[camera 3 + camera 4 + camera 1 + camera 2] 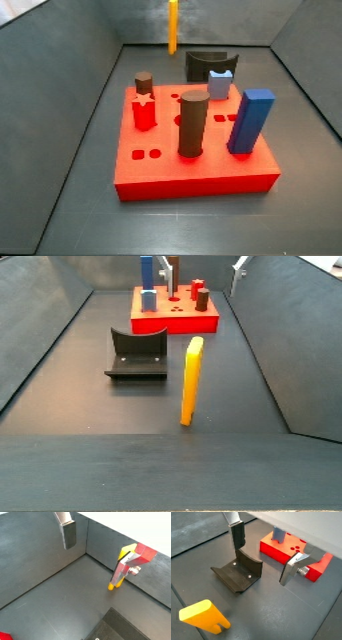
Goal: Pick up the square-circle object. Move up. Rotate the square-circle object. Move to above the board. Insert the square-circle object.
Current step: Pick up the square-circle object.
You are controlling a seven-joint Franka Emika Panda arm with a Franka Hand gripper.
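Beside the fixture [138, 354], yellow square-circle object [193, 380] standing upright on floor, claw [263, 557] overhead, spread open, empty

The gripper [264, 562] shows only its fingers [236, 536], its body cut off; the board [281, 547] is partly cropped.

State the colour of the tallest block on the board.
Blue: the tall block on the board, clearest in a side view.
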